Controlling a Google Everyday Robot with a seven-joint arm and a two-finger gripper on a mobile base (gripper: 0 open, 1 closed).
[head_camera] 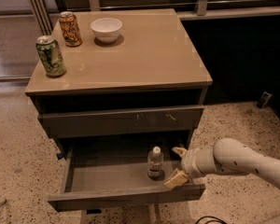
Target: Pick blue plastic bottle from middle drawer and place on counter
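The blue plastic bottle (155,162), clear with a white cap, stands upright in the right part of the open middle drawer (107,181). My gripper (177,165) is open over the drawer's right end, just right of the bottle, one finger behind and one in front, with a small gap to the bottle. The tan counter (144,50) is the cabinet's top above.
On the counter stand a green can (51,55) at the front left, an orange can (70,29) behind it and a white bowl (106,29) at the back. A closed drawer front with pale scratches (123,120) overhangs the open drawer.
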